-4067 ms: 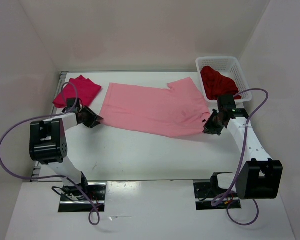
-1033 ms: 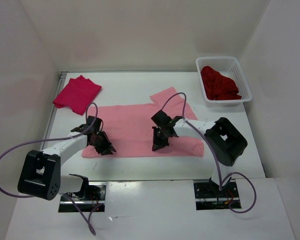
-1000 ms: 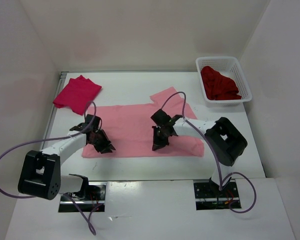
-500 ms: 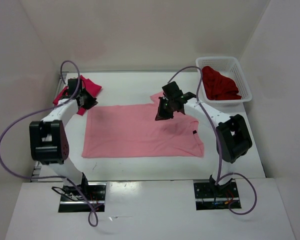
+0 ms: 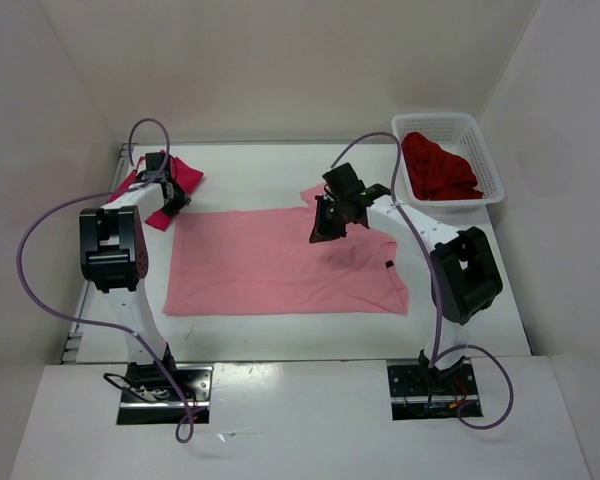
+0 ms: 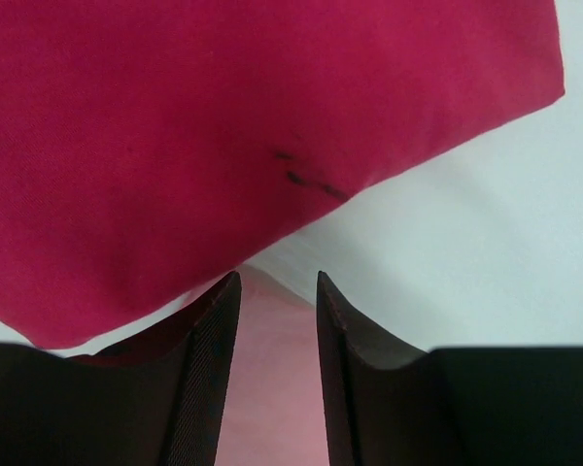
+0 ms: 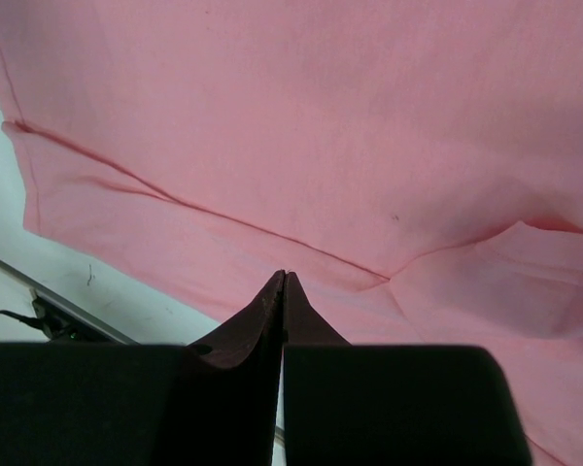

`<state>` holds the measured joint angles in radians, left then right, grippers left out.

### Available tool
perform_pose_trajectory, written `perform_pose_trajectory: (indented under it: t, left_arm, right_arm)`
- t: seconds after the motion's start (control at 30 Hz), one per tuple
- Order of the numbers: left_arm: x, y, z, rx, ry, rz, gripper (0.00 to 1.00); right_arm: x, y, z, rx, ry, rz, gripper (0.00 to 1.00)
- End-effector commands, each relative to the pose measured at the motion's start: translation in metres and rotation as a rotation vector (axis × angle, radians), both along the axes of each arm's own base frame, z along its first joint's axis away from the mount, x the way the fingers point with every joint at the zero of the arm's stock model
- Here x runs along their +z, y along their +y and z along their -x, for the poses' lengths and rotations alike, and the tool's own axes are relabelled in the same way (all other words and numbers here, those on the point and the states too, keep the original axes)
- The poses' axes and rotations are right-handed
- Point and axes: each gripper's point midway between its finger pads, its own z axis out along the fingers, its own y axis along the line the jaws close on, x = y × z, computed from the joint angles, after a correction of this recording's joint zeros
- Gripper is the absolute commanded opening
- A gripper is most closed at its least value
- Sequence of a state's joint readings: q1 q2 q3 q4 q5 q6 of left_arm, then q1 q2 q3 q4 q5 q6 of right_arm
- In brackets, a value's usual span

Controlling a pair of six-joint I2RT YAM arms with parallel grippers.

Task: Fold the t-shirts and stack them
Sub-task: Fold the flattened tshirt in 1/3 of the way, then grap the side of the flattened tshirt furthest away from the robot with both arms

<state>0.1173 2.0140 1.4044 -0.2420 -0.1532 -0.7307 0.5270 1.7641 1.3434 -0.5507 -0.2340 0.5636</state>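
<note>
While above pink t-shirt (image 7: 321, 126), right end effector (image 7: 284, 279) closed; left end effector (image 6: 278, 282) parted by crimson t-shirt (image 6: 223, 116).

Pink t-shirt (image 5: 280, 265) — matt cloth, basket (image 5: 489, 163) — plastic mesh

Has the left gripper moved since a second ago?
Yes. The left gripper has left the near-left part of the flat light pink cloth t-shirt and gone back and to the left, to the folded crimson-magenta cloth t-shirt.

White basket (image 5: 438, 119) in far-right corner
</note>
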Motion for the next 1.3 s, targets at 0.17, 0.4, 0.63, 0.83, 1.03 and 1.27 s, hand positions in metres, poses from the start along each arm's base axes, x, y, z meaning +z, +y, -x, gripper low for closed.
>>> perform_pose_trajectory:
  t: [0.17, 0.4, 0.63, 0.83, 1.03, 1.27]
  left_arm:
    - [-0.007, 0.018, 0.008, 0.0, 0.053, -0.11, 0.44]
    - [-0.004, 0.027, 0.018, 0.002, 0.064, -0.172, 0.47]
    - [-0.021, 0.02, 0.02, -0.036, 0.102, -0.136, 0.47]
    - [-0.019, 0.006, 0.018, -0.076, 0.083, -0.095, 0.44]
    - [-0.015, 0.004, 0.017, -0.082, 0.072, -0.088, 0.32]
    - [-0.006, -0.004, 0.021, -0.079, 0.044, -0.047, 0.31]
  right_arm:
    - [0.005, -0.005, -0.013, 0.011, -0.035, -0.007, 0.03]
    - [0.002, -0.006, -0.013, 0.016, -0.026, -0.029, 0.03]
    - [0.003, -0.005, -0.014, 0.016, -0.028, -0.03, 0.03]
    - [0.005, -0.001, -0.019, 0.021, -0.03, -0.04, 0.03]
    - [0.019, -0.002, -0.043, 0.001, -0.08, -0.049, 0.15]
    - [0.037, -0.019, -0.083, -0.072, -0.142, -0.066, 0.39]
